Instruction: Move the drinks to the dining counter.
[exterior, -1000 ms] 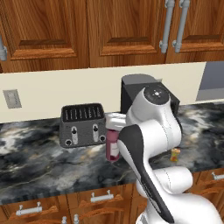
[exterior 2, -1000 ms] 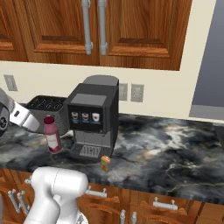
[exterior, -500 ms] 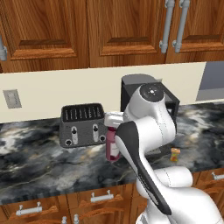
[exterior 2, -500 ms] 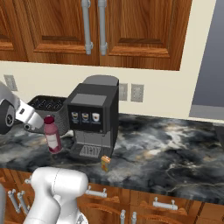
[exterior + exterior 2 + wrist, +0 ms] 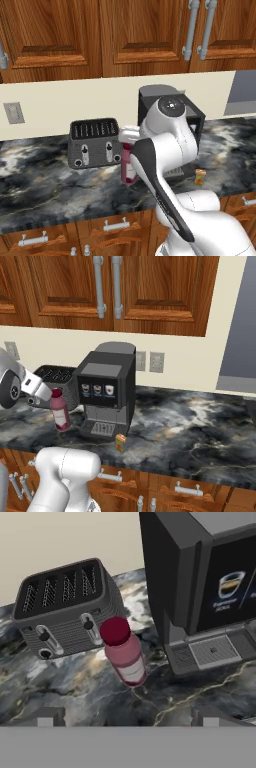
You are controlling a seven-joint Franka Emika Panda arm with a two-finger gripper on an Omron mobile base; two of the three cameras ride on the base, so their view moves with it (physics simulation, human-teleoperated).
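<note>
The gripper [image 5: 125, 718], fingers spread wide, hangs above the maroon-pink plastic bottle [image 5: 126, 653] to grasp it.

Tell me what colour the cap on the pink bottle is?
Dark red, seen best in the hand view on the maroon-pink plastic bottle.

Brown wooden cupboards [image 5: 150, 291] with silver handles hang on a cream wall [image 5: 200, 363]. White plugs [image 5: 156, 362] sit in the wall. Brown drawers [image 5: 180, 491] are down low.
</note>
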